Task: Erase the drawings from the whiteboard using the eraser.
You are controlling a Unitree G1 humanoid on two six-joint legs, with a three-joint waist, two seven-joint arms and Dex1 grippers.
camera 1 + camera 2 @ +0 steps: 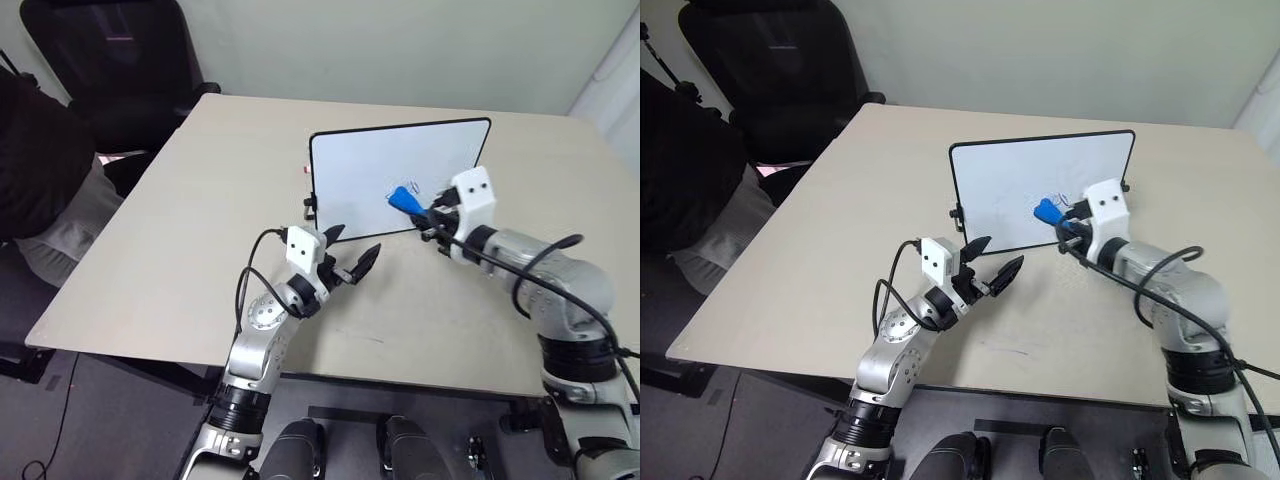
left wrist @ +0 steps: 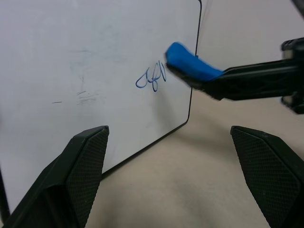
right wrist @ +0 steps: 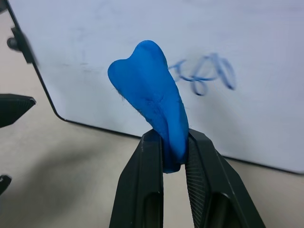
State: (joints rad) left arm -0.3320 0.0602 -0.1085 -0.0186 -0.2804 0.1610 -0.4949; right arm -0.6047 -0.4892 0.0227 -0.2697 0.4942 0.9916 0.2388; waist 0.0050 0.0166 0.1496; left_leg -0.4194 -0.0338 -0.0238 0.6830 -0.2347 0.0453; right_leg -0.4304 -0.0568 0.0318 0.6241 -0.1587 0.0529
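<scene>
The whiteboard stands upright near the middle of the table, its face toward me. The drawings are a small blue scribble low on the board's right part, also seen as the drawings. My right gripper is shut on the blue eraser, which sticks out past the fingertips. The eraser hovers just in front of the board, slightly left of the scribble; I cannot tell whether it touches. My left gripper is open and holds nothing, low before the board's lower left part.
The beige table has bare room to the left and in front of the board. A black chair stands at the back left. A person in dark clothing sits by the table's left edge.
</scene>
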